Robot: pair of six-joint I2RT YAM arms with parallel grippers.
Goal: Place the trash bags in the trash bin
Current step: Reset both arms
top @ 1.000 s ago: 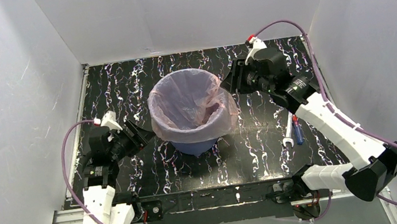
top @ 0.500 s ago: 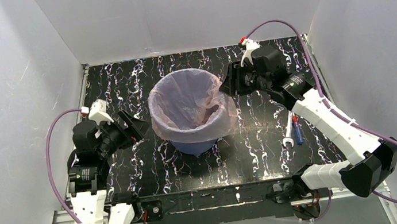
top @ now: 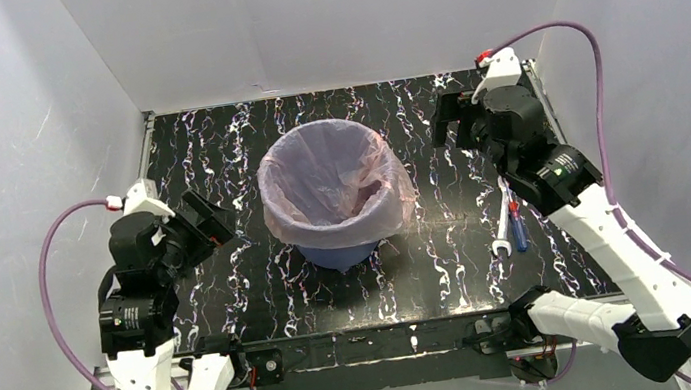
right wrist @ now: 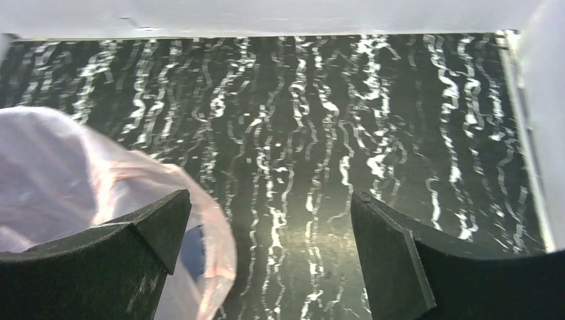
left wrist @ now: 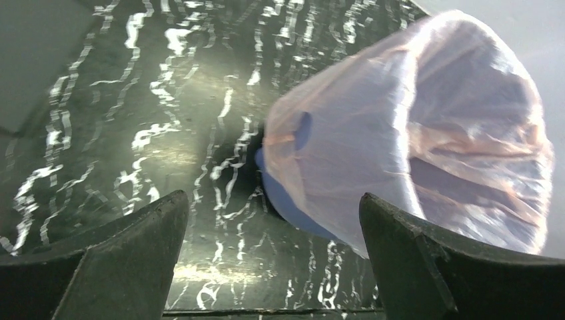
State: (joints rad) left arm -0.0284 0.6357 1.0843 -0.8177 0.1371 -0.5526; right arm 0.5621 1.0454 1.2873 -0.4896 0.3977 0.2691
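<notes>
The blue trash bin (top: 341, 254) stands upright mid-table. The pale-pink trash bag (top: 332, 182) lines it, its film folded over the rim and down the sides. My left gripper (top: 209, 223) is open and empty, left of the bin and apart from it. The left wrist view shows the bag (left wrist: 433, 133) over the blue bin (left wrist: 286, 200) ahead. My right gripper (top: 453, 120) is open and empty, right of and behind the bin, apart from it. The right wrist view shows the bag's edge (right wrist: 80, 173) at the left, blue bin (right wrist: 193, 243) beneath it.
A white wrench (top: 503, 225) and a blue-and-red screwdriver (top: 518, 225) lie on the black marbled table (top: 433, 274) right of the bin. White walls enclose the table at left, back and right.
Both grippers have drawn back from the bin's rim: the left one leftward and nearer, the right one rightward and farther. The bag stays draped over the bin.
</notes>
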